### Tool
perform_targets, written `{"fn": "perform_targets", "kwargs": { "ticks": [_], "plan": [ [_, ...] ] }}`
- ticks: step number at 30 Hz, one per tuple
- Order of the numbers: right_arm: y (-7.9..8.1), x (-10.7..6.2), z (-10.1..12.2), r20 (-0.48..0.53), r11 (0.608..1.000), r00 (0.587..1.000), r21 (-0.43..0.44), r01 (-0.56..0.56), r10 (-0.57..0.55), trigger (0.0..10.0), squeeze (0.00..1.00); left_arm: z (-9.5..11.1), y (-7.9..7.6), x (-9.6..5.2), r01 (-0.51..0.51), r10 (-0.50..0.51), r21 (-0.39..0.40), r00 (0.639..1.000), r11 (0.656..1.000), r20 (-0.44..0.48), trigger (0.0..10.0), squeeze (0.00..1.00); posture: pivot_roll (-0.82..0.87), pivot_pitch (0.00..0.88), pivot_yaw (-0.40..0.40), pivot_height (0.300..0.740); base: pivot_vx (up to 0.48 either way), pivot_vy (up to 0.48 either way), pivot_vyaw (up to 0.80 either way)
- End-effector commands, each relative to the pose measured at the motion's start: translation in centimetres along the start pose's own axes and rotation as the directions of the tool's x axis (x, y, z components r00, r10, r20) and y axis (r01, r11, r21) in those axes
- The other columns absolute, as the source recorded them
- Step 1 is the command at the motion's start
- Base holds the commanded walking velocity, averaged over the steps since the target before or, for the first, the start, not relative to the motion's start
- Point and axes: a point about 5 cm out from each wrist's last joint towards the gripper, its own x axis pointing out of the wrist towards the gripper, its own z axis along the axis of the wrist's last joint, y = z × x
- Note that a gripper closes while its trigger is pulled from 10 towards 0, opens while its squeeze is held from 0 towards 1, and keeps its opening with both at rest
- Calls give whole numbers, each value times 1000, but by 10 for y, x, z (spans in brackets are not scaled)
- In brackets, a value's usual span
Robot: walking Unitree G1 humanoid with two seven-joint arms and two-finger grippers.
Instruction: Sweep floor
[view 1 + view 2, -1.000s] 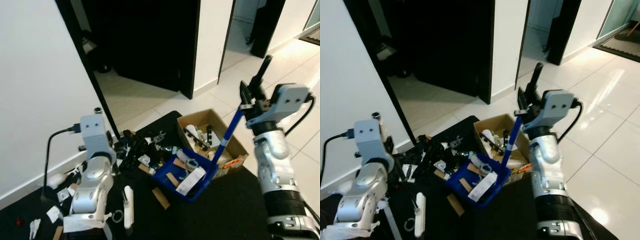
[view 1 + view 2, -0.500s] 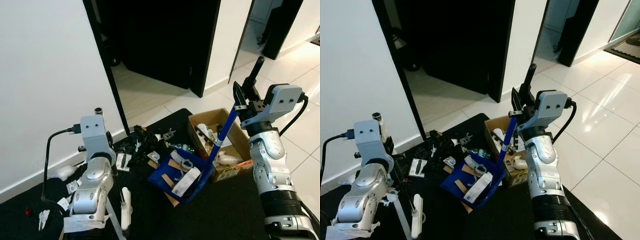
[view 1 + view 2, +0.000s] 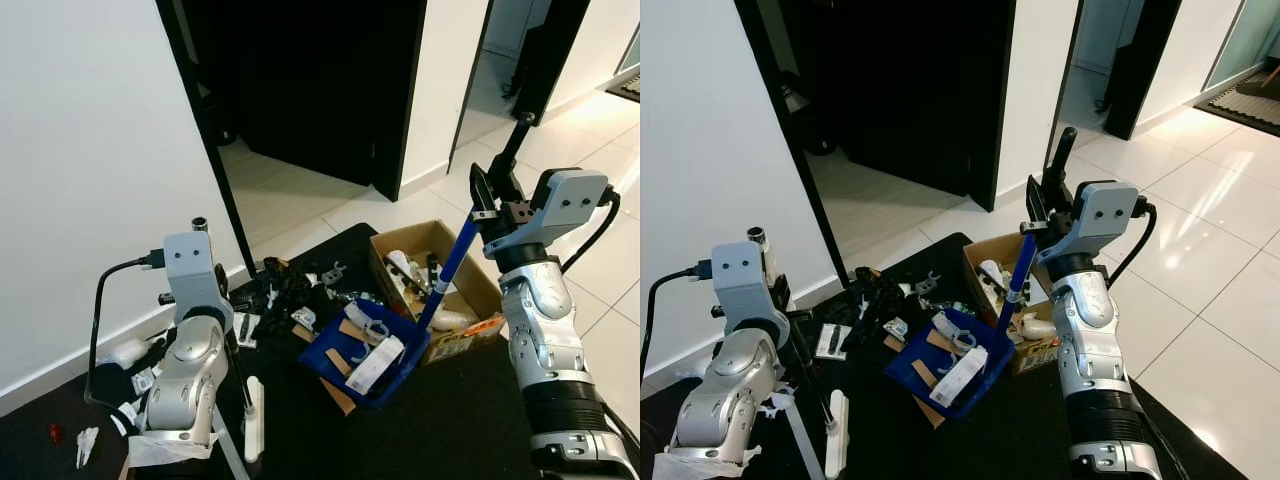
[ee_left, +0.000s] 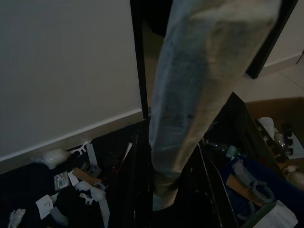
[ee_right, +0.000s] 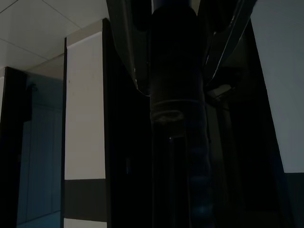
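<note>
The right hand [image 3: 492, 185] grips the dustpan [image 3: 365, 350] handle high, keeping it tilted over the mat's [image 3: 470, 420] litter, while the left hand [image 4: 164, 190] clasps the broom [image 3: 253, 415] pole

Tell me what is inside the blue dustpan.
The blue dustpan, held up by the right gripper through its long handle, carries a white packet, brown cardboard scraps and a grey curved piece. Anything beneath these is covered.

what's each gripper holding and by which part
The right gripper grips the blue dustpan by its handle's black top end. The left gripper holds the broom by its pale stick.
</note>
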Motion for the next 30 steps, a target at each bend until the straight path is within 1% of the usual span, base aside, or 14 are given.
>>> {"fn": "perform_targets", "kwargs": {
  "ticks": [1,19,25,30],
  "plan": [
    [0,2,13,62,1000,998,6,-2,2,10000,0,3,1,-3,-10,10,12,1000,1000,25,10000,0,53,154,72,740,0,0,0],
    [1,3,12,60,1000,998,5,-10,9,10000,0,0,3,-2,-22,22,9,1000,1000,19,10000,0,53,147,69,740,0,0,0],
    [2,3,11,59,1000,998,7,-12,12,10000,0,1,2,-2,-19,19,14,999,1000,34,10000,0,52,147,69,740,0,0,0],
    [2,3,12,58,1000,998,6,-12,11,10000,0,2,2,-3,-13,12,17,999,1000,50,10000,0,50,150,69,740,387,0,0]
  ]
}}
